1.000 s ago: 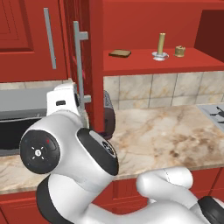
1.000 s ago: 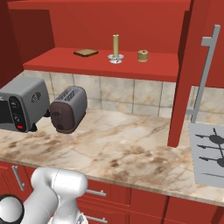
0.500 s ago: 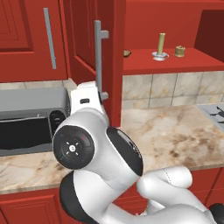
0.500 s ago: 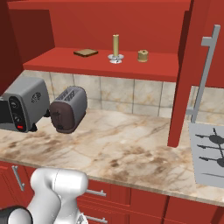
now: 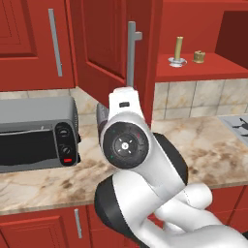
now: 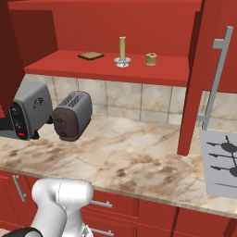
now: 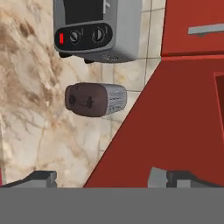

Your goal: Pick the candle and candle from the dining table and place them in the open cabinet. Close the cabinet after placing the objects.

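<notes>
Both candles, the stick candle (image 6: pixel 122 47) and the squat candle (image 6: pixel 151 59), stand mid-shelf in the cabinet (image 6: pixel 139 69). The gripper (image 7: pixel 103 177) is spread wide and empty against the left door (image 5: pixel 114 58). The door is only part shut; a glancing push could slip off its edge and leave it ajar.

White glossy arm (image 5: pixel 145 193) with black joint bands; round dark cap bears a small central white dot.

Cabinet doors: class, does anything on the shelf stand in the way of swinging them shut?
Nothing visible does. The stick candle, the squat candle and the brown slab all sit back from the front edge of the shelf, clear of where the cabinet doors close.
</notes>
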